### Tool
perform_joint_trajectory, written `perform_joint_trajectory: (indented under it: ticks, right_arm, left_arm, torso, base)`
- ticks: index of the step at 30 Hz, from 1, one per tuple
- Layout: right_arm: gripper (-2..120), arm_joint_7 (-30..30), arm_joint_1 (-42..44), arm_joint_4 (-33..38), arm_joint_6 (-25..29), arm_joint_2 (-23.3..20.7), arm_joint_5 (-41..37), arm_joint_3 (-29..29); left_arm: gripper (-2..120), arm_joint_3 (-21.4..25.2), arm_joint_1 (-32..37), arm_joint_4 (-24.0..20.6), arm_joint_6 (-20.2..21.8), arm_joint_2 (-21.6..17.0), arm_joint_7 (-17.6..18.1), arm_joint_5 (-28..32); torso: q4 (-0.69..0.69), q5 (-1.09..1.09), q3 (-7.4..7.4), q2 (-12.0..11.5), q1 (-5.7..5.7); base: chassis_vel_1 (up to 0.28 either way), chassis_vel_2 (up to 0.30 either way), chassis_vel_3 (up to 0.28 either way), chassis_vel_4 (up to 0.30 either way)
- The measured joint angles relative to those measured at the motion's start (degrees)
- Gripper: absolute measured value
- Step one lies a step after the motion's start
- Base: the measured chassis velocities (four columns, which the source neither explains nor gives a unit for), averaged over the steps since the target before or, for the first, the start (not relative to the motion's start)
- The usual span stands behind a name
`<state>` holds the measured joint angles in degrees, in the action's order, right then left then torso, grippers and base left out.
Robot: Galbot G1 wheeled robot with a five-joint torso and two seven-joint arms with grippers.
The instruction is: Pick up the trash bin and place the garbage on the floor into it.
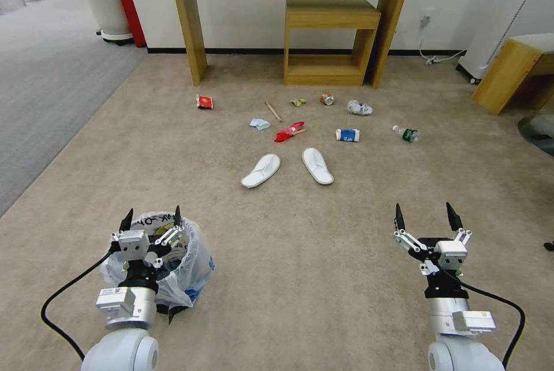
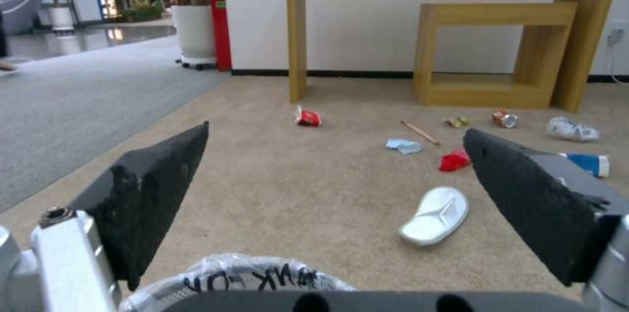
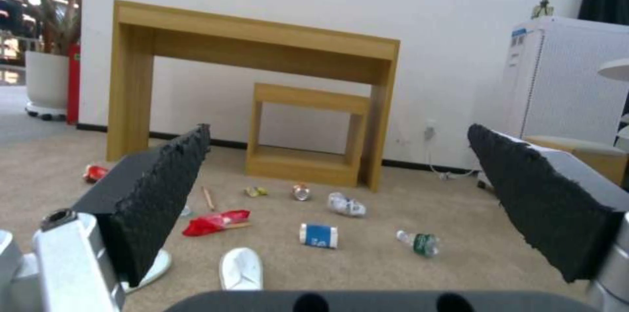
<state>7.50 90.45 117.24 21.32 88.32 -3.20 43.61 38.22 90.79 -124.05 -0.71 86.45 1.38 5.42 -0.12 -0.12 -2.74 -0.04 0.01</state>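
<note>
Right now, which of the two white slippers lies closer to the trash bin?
The left slipper, on the robot's left side, toe angled away from the trash bin under the open left gripper. The other slipper lies farther right.

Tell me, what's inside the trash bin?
The trash bin shows a crinkly plastic bag liner with black lettering at its rim. The open left end effector and its wrist cover the opening, so anything inside cannot be seen.
</note>
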Motion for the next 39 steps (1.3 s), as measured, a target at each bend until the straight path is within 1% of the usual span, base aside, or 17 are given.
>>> perform_joint_trajectory:
  ticks: [26, 39]
  right_arm:
    - [100, 1.3, 0.0, -0.4, 1.2, -0.1, 0.6, 0.7]
    - [100, 1.1, 0.1, -0.5, 1.4, 0.0, 0.6, 0.7]
  left_arm:
    - [100, -0.3, 0.4, -0.5, 0.2, 0.1, 0.0, -0.5]
    - [100, -0.3, 0.7, -0.5, -0.2, 0.2, 0.0, -0.6]
  torso:
    - [0.00, 0.01, 0.00, 0.0, 0.00]
    - [0.00, 0.00, 0.00, 0.0, 0.00]
  base:
    - [0.000, 0.000, 0.000, 0.000]
    - [0.119, 0.119, -0.110, -0.130]
